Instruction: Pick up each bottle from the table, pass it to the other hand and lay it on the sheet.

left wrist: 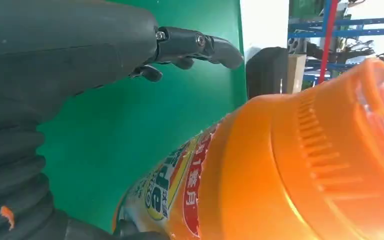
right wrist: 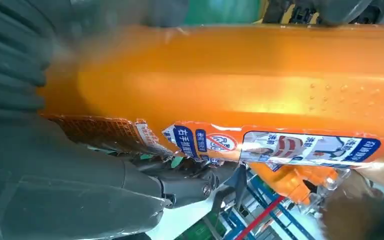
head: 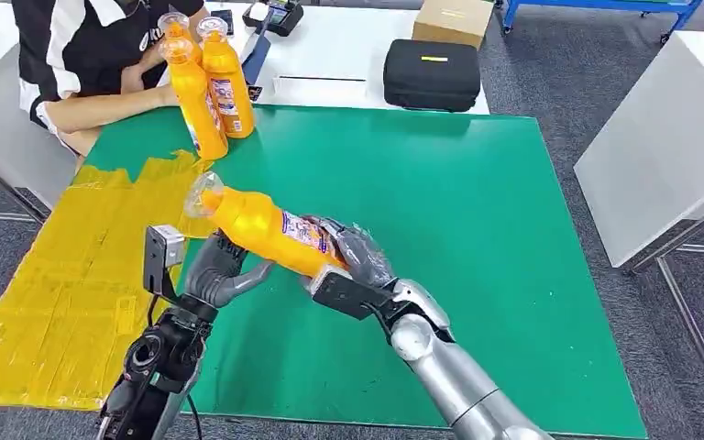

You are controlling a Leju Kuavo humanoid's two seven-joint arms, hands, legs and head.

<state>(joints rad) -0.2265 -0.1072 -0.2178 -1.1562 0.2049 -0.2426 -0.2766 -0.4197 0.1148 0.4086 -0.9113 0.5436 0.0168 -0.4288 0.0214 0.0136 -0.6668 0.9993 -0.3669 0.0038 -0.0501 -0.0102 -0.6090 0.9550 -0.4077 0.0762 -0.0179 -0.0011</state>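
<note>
Crosswise, orange bottle [head: 270, 229] in right hand [head: 353, 257] (base end), left hand [head: 215, 273] beneath

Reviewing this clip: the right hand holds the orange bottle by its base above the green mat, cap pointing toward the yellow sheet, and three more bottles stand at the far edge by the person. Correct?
Not quite. The head view shows two bottles standing by the person, not three. The rest holds: the right hand grips the orange bottle by its base above the green mat, cap toward the yellow sheet.
</note>
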